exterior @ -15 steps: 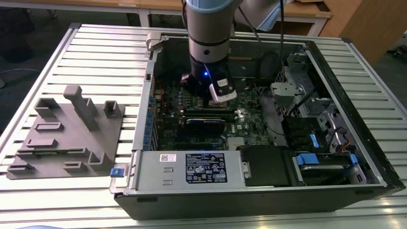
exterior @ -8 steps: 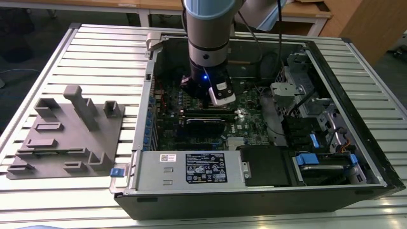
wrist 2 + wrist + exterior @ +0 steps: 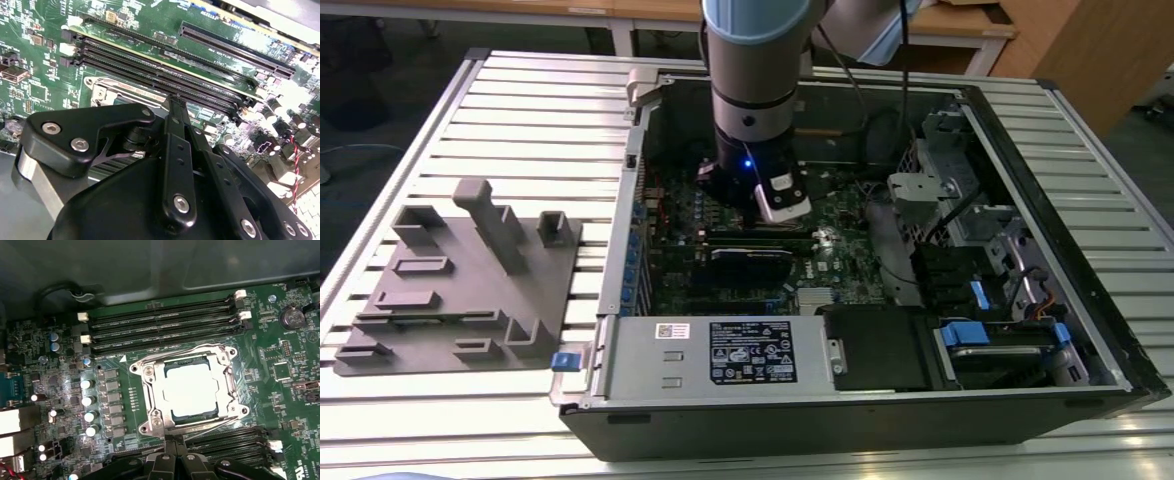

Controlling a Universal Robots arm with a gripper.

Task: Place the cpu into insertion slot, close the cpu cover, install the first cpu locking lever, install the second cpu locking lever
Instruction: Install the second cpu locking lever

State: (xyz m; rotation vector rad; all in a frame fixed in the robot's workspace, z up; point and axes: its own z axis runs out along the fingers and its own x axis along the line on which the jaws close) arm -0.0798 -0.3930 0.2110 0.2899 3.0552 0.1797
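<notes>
My gripper (image 3: 175, 442), fingers pressed together and holding nothing, hovers beside the cpu cover (image 3: 150, 390), which lies shut over the cpu (image 3: 192, 389) in the insertion slot (image 3: 176, 416).

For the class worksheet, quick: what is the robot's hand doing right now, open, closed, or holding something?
Hand: closed, fingers together, empty; its tip sits at the edge of the square silver metal cpu cover, which lies shut over the silver-grey cpu.
</notes>
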